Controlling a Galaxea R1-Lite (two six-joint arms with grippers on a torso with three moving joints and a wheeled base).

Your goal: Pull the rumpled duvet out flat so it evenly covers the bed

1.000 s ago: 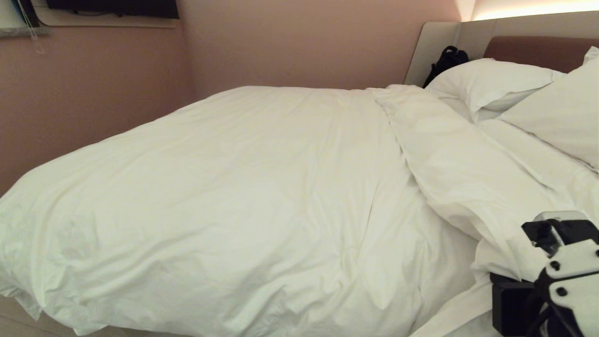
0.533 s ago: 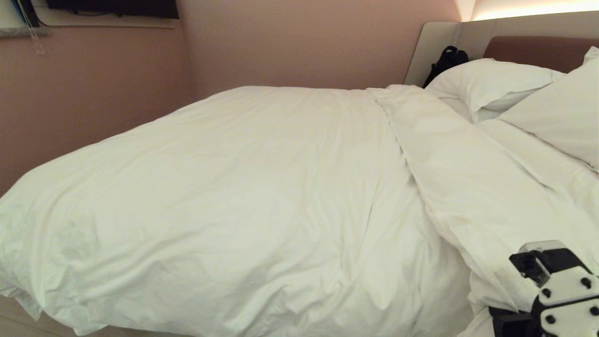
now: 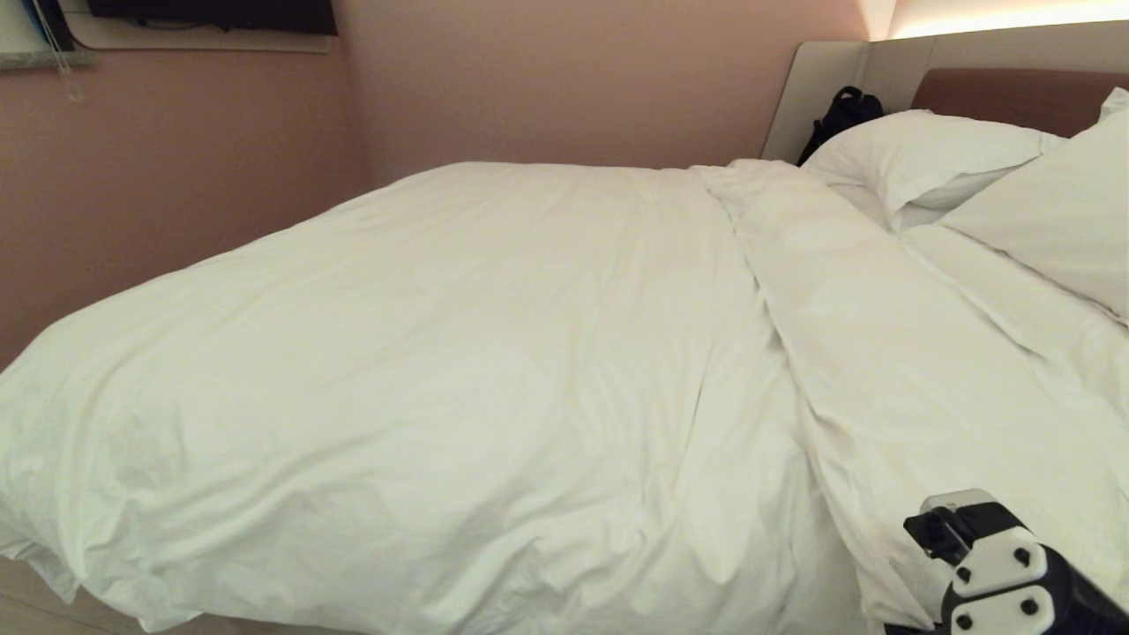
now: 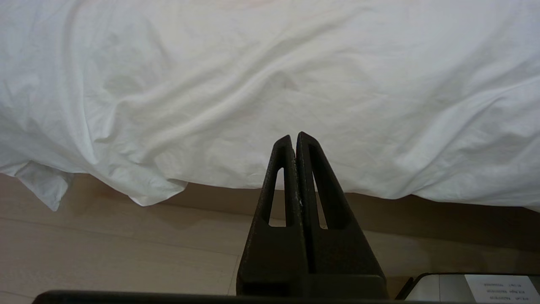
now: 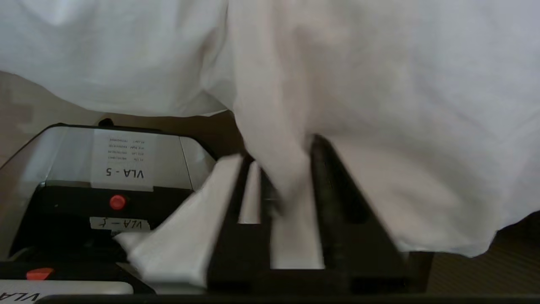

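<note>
The puffy white duvet (image 3: 441, 370) lies spread over the bed (image 3: 1014, 93), with a long fold (image 3: 847, 291) running from the pillows toward the near right corner. My right gripper (image 5: 284, 150) is at that near corner, low beside the bed's edge; in the head view only its wrist (image 3: 988, 564) shows. Its fingers (image 5: 333, 190) stand apart, and a hanging flap of duvet (image 5: 278, 126) drapes between them. My left gripper (image 4: 294, 137) is parked low by the bed's side, shut and empty, pointing at the duvet's hanging hem (image 4: 253, 84).
Two plump white pillows (image 3: 926, 150) (image 3: 1058, 212) lean at the headboard, with a black bag (image 3: 842, 110) behind them. A pink wall (image 3: 176, 176) runs along the bed's far side. Wooden floor (image 4: 105, 236) and my own base (image 5: 114, 169) lie under the hem.
My right wrist has sunk toward the picture's lower edge and shifted a little left. The duvet's raised near corner came down with it and now lies flatter over the bed's side.
</note>
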